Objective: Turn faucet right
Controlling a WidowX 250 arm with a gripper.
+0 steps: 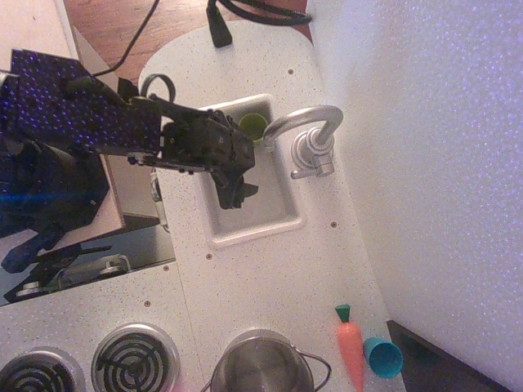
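Note:
The faucet is shiny silver, with an arched tube spout that curves from its knobbed base left over the sink's upper right edge. A small lever sticks out at the base's lower side. My gripper hangs over the sink, left of the faucet and apart from it. Its black fingers point down into the basin; the jaws look close together with nothing between them. A green cup sits in the sink under the spout tip, partly hidden by my arm.
A steel pot stands at the bottom by two stove burners. A toy carrot and a blue cup lie at the lower right. A white wall runs along the right. Black cables hang at the top.

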